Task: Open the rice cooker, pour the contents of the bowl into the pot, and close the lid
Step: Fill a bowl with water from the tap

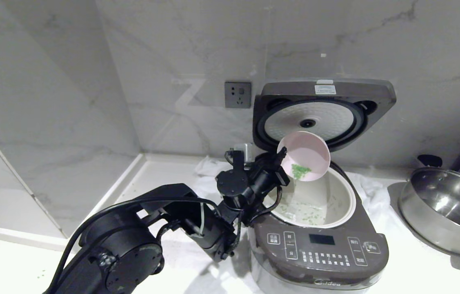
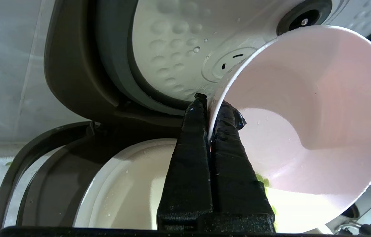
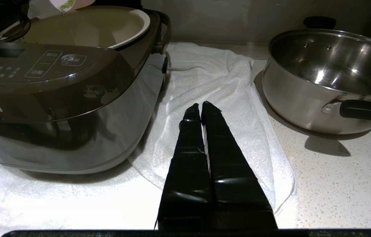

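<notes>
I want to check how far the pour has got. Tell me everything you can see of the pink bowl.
The bowl is small, round, pale pink, smooth and glossy like plastic or ceramic. It is tipped steeply, mouth facing the camera, over the open rice cooker's pot. The left gripper is shut on its rim, one finger inside and one outside. A small clump of green bits clings near its lower edge; more lie in the pot.
</notes>
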Controlling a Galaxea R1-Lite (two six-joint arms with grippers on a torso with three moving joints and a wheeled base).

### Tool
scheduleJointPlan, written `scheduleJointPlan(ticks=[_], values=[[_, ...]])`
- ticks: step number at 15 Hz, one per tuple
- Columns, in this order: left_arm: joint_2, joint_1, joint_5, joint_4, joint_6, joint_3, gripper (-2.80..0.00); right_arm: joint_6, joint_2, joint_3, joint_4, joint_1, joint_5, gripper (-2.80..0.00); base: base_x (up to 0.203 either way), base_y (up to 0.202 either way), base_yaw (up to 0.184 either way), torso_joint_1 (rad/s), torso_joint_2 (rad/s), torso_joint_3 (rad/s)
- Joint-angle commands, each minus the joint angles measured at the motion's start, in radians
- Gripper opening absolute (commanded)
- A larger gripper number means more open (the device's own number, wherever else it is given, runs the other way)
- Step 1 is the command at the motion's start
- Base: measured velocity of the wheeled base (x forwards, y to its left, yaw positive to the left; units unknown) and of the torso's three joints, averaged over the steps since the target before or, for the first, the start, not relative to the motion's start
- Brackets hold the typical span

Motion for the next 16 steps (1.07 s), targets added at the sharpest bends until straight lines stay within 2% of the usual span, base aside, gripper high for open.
scheduleJointPlan(ticks=[1,7,9,10,14,16], values=[[-0.01,0.005,0.0,-0.012,0.012,0.006,-2.8,0.0,0.001,0.002,-0.001,0.0,0.0,-2.8,0.0,0.0,0.0,0.0,0.0,0.0],[-0.082,0.014,-0.022,-0.012,0.065,0.031,-2.8,0.0,0.001,0.002,-0.001,0.0,0.0,-2.8,0.0,0.0,0.0,0.0,0.0,0.0],[-0.085,0.02,-0.047,-0.012,0.21,0.079,-2.8,0.0,0.001,0.002,-0.001,0.0,0.0,-2.8,0.0,0.0,0.0,0.0,0.0,0.0],[-0.095,0.022,-0.056,-0.012,0.246,0.098,-2.8,0.0,0.001,0.002,-0.001,0.0,0.0,-2.8,0.0,0.0,0.0,0.0,0.0,0.0],[-0.125,0.021,-0.116,-0.012,0.234,0.08,-2.8,0.0,0.001,0.002,-0.001,0.0,0.0,-2.8,0.0,0.0,0.0,0.0,0.0,0.0],[-0.072,0.011,-0.132,-0.012,0.24,0.156,-2.8,0.0,0.001,0.002,-0.001,0.0,0.0,-2.8,0.0,0.0,0.0,0.0,0.0,0.0]])
